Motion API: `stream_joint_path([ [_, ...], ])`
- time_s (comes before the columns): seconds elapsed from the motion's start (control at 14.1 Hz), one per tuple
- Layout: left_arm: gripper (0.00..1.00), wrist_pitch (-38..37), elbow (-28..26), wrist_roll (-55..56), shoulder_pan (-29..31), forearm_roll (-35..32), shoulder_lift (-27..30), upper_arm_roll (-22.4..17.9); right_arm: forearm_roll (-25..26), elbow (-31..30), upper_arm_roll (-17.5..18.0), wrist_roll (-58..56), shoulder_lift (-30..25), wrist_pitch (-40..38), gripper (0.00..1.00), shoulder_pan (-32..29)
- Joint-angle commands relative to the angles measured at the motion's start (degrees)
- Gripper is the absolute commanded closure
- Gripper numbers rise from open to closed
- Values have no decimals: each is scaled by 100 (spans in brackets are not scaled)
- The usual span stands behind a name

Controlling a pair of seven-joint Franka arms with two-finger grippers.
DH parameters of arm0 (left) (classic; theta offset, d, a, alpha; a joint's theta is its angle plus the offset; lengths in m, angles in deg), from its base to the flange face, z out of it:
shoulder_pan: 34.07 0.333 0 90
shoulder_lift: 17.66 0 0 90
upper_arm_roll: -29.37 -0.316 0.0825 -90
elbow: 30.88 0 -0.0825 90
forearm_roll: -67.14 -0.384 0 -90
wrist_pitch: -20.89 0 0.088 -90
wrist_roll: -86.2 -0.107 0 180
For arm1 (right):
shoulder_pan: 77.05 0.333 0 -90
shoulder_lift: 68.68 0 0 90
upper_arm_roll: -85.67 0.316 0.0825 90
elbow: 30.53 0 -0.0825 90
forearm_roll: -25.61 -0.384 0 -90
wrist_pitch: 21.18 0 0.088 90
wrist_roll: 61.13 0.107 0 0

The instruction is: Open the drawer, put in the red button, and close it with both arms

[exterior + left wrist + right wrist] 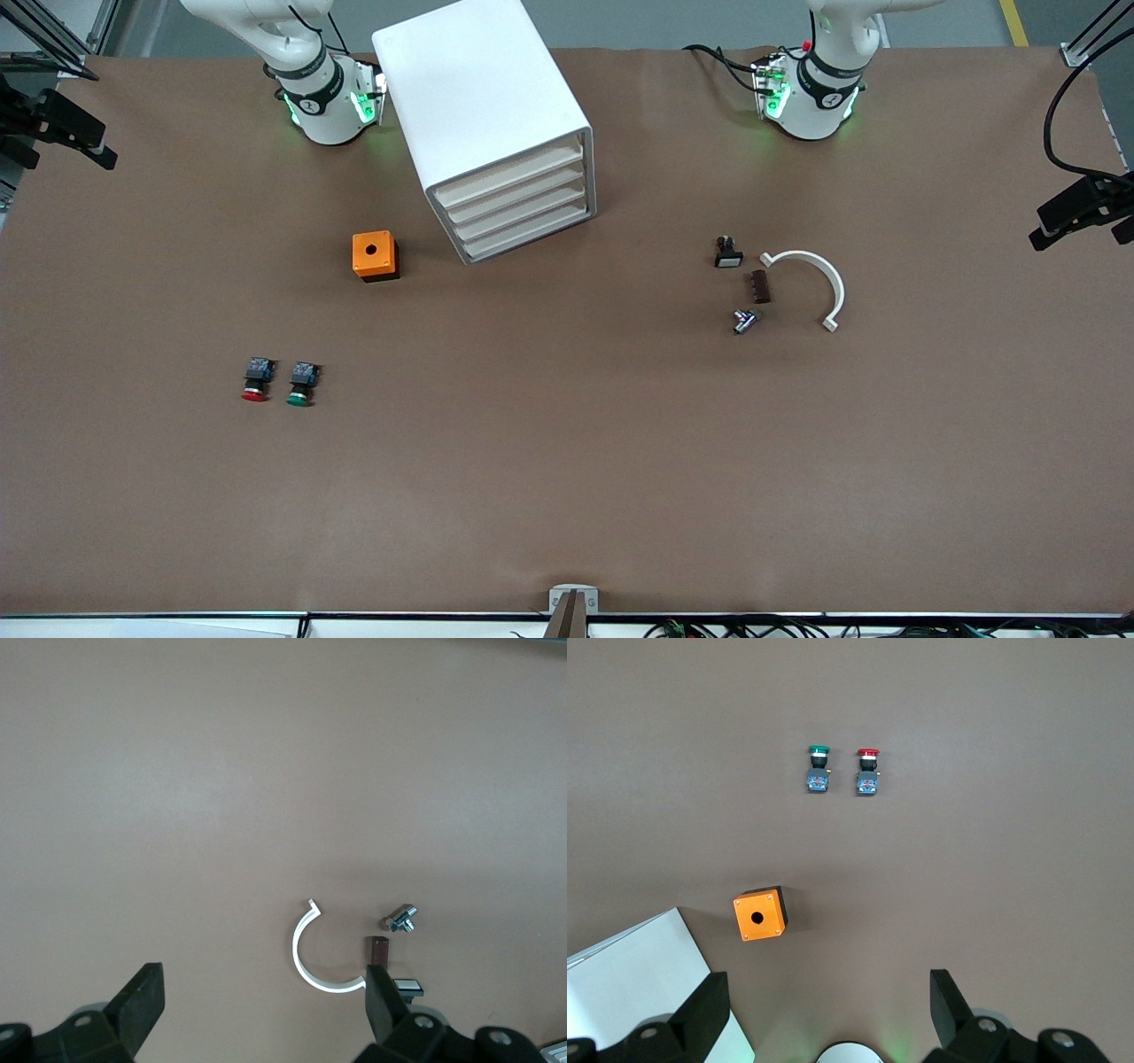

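Note:
The red button (255, 379) lies on the brown table toward the right arm's end, beside an identical green-capped button (301, 383). Both also show in the right wrist view, the red button (867, 771) and the green button (819, 768). The white drawer cabinet (496, 124) stands beside the right arm's base (323, 97), with all its drawers (518, 208) shut. My right gripper (828, 1005) is open and empty, high over the table near the cabinet. My left gripper (261, 1001) is open and empty, high over the table near the left arm's base (815, 89). Both grippers show in the front view.
An orange box with a hole (375, 255) sits beside the cabinet, nearer to the front camera. Toward the left arm's end lie a white half-ring (811, 283), a brown block (759, 286), a metal bolt (744, 321) and a small white-capped part (727, 253).

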Motion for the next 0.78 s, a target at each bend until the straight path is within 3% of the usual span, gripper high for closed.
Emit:
stream_joint_path([
  [0.0, 0, -36, 82, 37, -18, 4, -36, 5, 86, -100, -15, -32, -141, 41, 0, 16],
  [0.71, 0, 8, 65, 1, 18, 4, -194, 14, 87, -3, -7, -67, -18, -21, 0, -1],
])
